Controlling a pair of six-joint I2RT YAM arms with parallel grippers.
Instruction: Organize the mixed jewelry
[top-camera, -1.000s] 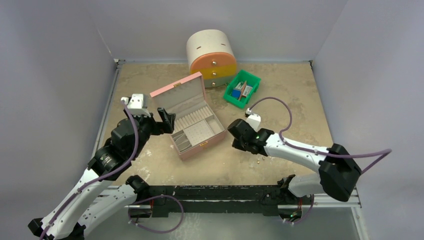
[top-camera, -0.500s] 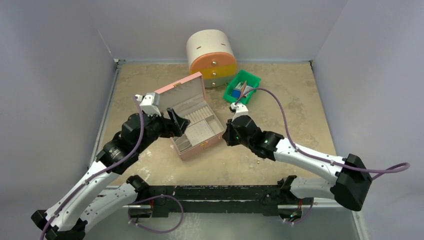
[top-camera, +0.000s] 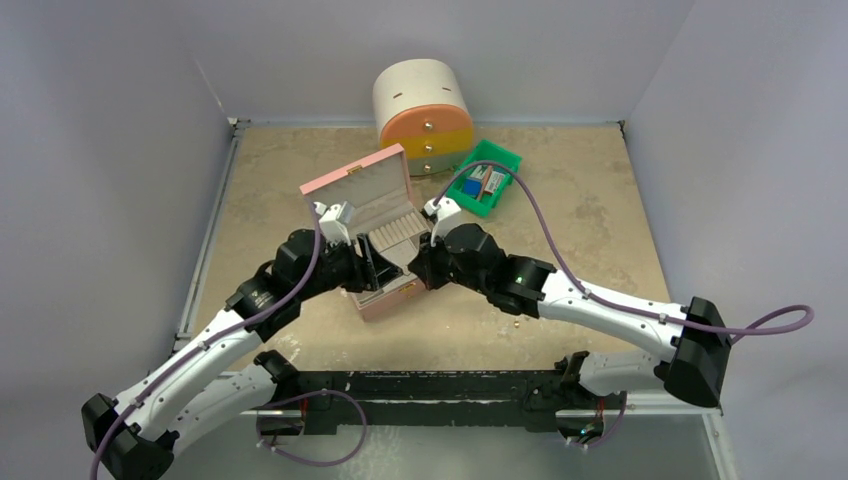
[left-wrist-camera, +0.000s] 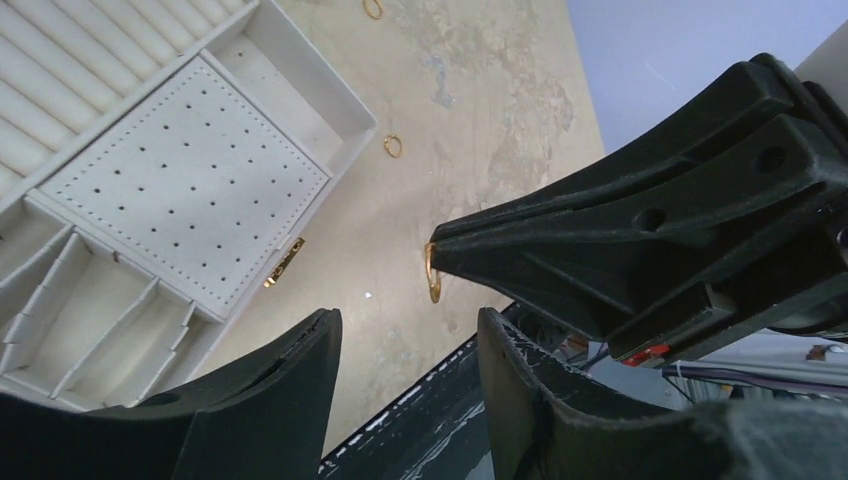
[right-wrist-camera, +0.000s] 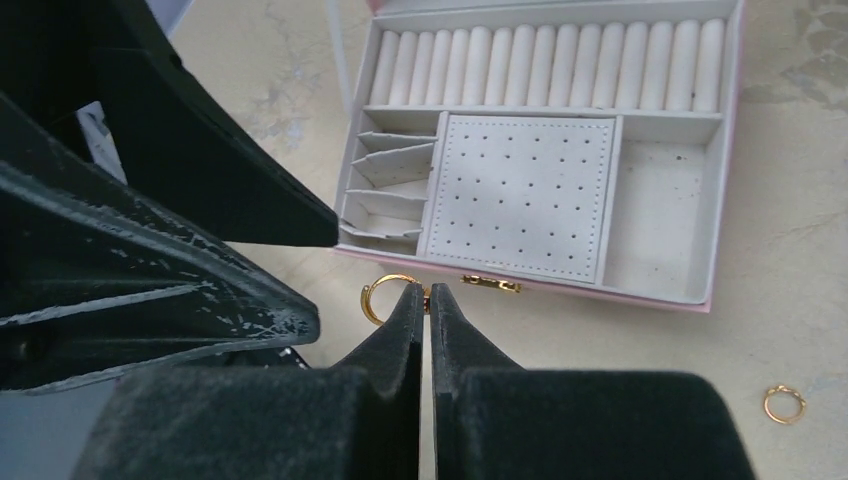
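My right gripper (right-wrist-camera: 427, 292) is shut on a small gold ring (right-wrist-camera: 385, 295), which sticks out to the left of its tips, above the front edge of the open pink jewelry box (right-wrist-camera: 600, 290). My left gripper (left-wrist-camera: 405, 320) is open and empty. It faces the right gripper's tip, and the held ring (left-wrist-camera: 432, 275) hangs just beyond its gap. In the top view both grippers, left (top-camera: 368, 262) and right (top-camera: 420, 262), meet over the box (top-camera: 360, 190). Loose gold rings lie on the table (left-wrist-camera: 393, 146) (right-wrist-camera: 783, 403). The silvery wire hoop is out of view.
The box holds white ring rolls, a dotted stud panel (left-wrist-camera: 180, 190) and small compartments. A round drawer cabinet (top-camera: 424, 115) stands at the back. A green bin (top-camera: 484, 177) with coloured items is beside it. Tiny gold pieces (top-camera: 515, 322) lie right of the box.
Both arms have swung inward. The right gripper moved left from beside the box to over its front; the left gripper moved right from the box's left side to meet it.
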